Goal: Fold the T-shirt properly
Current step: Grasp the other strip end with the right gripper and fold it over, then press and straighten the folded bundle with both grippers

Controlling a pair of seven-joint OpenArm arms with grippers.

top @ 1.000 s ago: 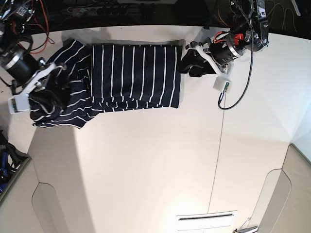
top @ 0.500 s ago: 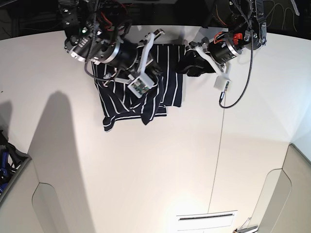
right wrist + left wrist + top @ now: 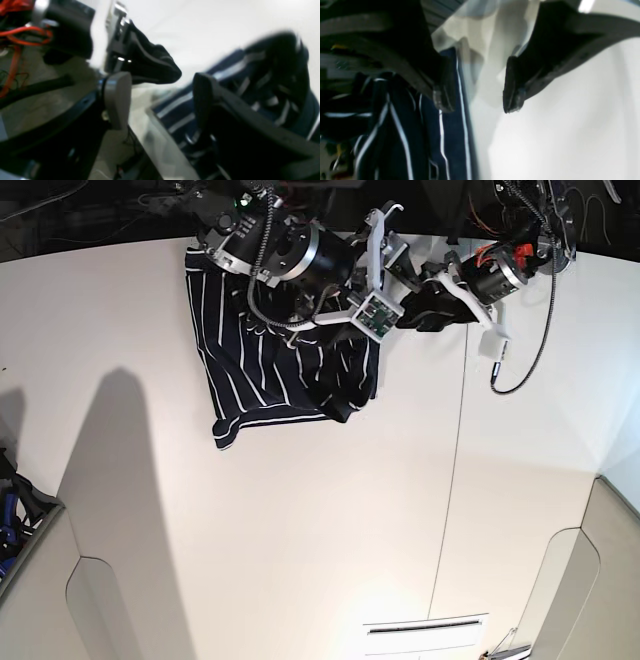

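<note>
Near the top centre of the base view, the T-shirt [image 3: 262, 370] is seen bunched on the white table [image 3: 300, 530]. Above its right edge the right gripper [image 3: 160, 100] is held with fingers apart, empty. Just right, the left gripper [image 3: 475, 97] is likewise spread, nothing clasped.

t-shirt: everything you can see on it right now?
The T-shirt is dark navy soft fabric with thin white stripes, lying partly folded and rumpled at the far edge of the white table. One corner trails toward the near left. The right end effector hangs over its right edge, jaws apart; the left end effector hovers just beside it, open, above bare table.
</note>
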